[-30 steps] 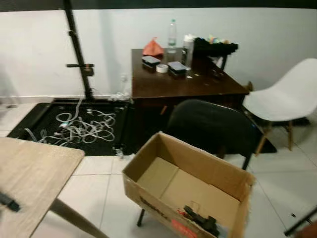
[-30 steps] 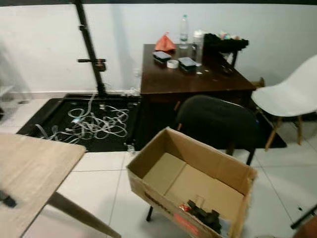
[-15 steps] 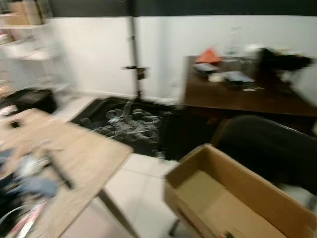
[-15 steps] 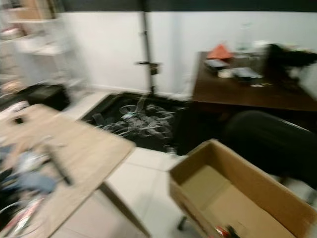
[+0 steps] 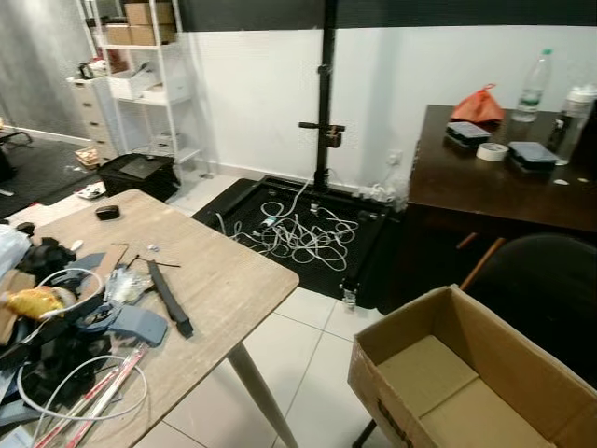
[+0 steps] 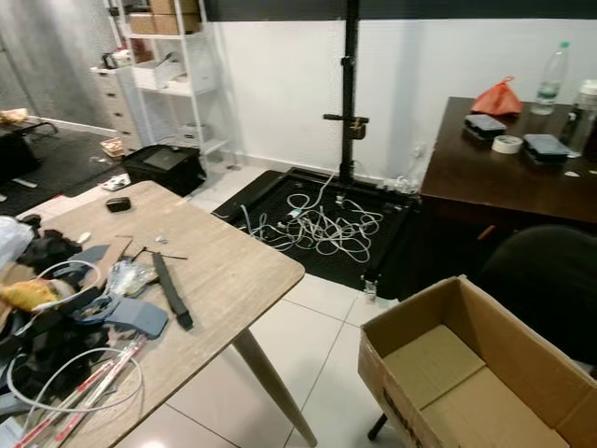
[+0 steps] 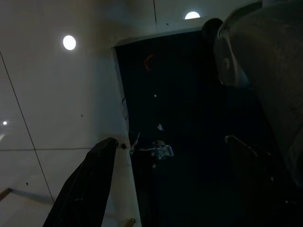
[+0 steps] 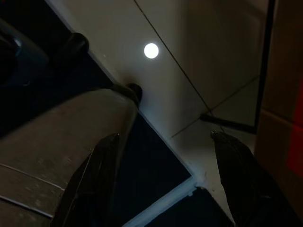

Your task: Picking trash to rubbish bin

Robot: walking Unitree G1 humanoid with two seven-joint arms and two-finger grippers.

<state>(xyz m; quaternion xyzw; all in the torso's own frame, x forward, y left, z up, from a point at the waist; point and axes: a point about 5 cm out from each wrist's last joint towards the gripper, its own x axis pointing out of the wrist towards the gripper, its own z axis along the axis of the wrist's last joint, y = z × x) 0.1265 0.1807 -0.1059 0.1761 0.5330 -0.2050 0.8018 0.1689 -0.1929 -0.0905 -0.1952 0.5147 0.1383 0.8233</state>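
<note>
Left eye view: wooden table (image 5: pixel 215 271) near left, littered with clutter: white cable loop (image 5: pixel 56 392), black strap (image 5: pixel 171 301), yellow item (image 5: pixel 33 302), grey pad (image 5: pixel 138 324). This is the trash to collect. Open cardboard box (image 5: pixel 466 373), apparently the bin, sits near right, well apart from the table across bare tile. Far side: dark desk (image 5: pixel 494 182) with bottle (image 5: pixel 532 84), and a cable tangle (image 5: pixel 303 229) on a black mat.

Right eye view: same scene; the box interior (image 6: pixel 457 383) looks empty in what shows.

Left wrist view: dark. Left gripper (image 7: pixel 165 189) hangs idle over the floor, fingers (image 7: pixel 85 184) spread wide, nothing between them.

Right wrist view: right gripper (image 8: pixel 163 184) also hangs over the tile, fingers (image 8: pixel 94 179) wide apart, empty. A cardboard edge (image 8: pixel 284 94) with red print is just beside it, so the box is close to the right arm; the head views don't give that.

Step, as judged: locating trash, no pick begun. Next: approach the table, raise an arm, choose a graspable piece such as the strap.
</note>
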